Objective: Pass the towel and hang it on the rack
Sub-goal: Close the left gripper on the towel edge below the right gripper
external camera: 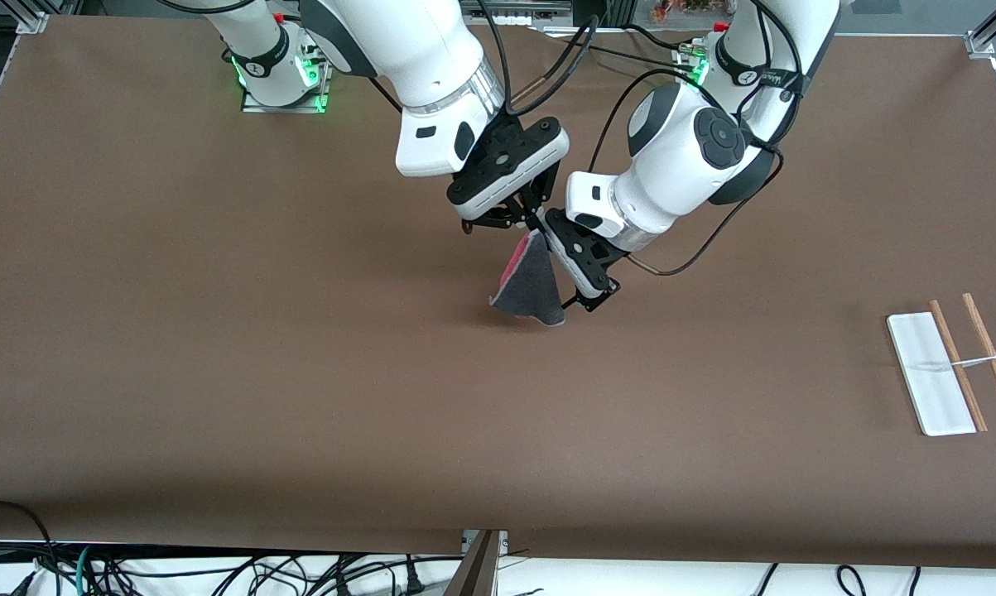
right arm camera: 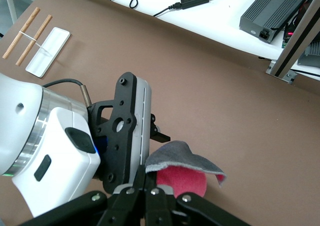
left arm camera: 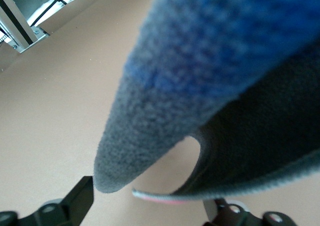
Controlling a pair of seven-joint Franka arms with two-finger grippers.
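Hanging from the right gripper (external camera: 533, 222), the towel (external camera: 532, 285) meets the spread left gripper (external camera: 565, 263).

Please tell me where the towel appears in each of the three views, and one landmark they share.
Front view: towel hangs mid-picture, over the table's middle.
Left wrist view: towel fills about half of the picture, very close.
Right wrist view: towel near the bottom edge.
Shared landmark: the brown table.

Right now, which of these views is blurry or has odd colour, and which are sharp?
Left wrist view: the towel fills about half the frame, out of focus, with a blue tint. Front view: sharp, evenly lit, a soft shadow under the towel. Right wrist view: crisp, the rack clear.
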